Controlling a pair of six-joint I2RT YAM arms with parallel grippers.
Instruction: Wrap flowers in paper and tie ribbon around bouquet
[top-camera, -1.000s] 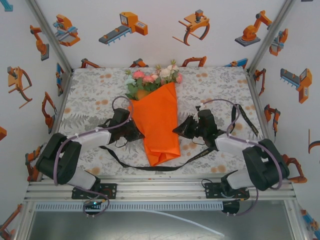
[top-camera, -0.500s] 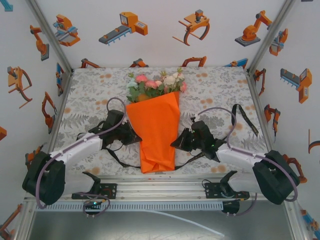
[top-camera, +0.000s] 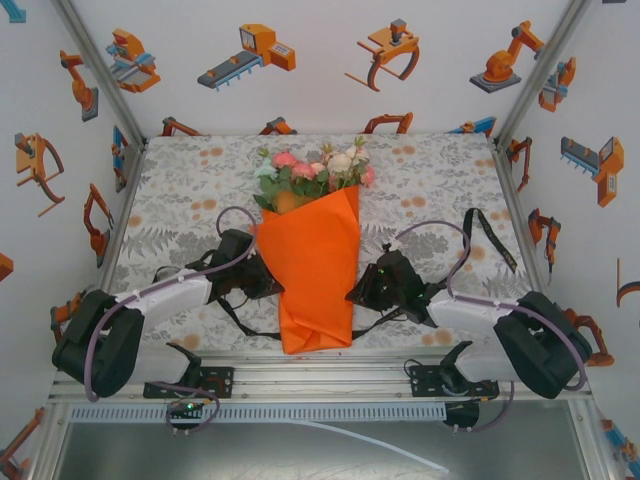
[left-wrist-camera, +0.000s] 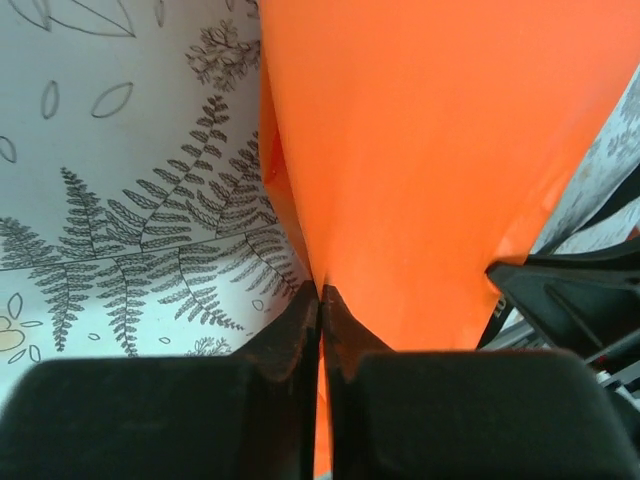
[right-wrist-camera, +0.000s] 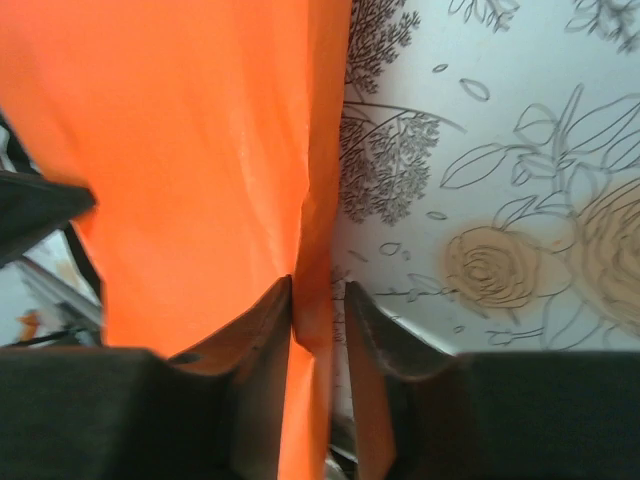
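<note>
Seen from the top, my left claw (top-camera: 258, 278) and my right claw (top-camera: 365, 288) flank the paper (top-camera: 315, 265) cone, with their tips hidden against its edges. The flowers (top-camera: 315, 170) top the cone, and the ribbon (top-camera: 493, 233) disappears beneath it.

At my left wrist, the left claw (left-wrist-camera: 320, 290) pinches a sliver of the paper (left-wrist-camera: 430, 150), its jaws nearly touching.

At my right wrist, the right claw (right-wrist-camera: 318, 285) stands parted around a fold of the paper (right-wrist-camera: 180, 150), gripping nothing.

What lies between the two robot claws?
The orange paper of the bouquet lies between the left gripper and right gripper, seen in the top view.
</note>
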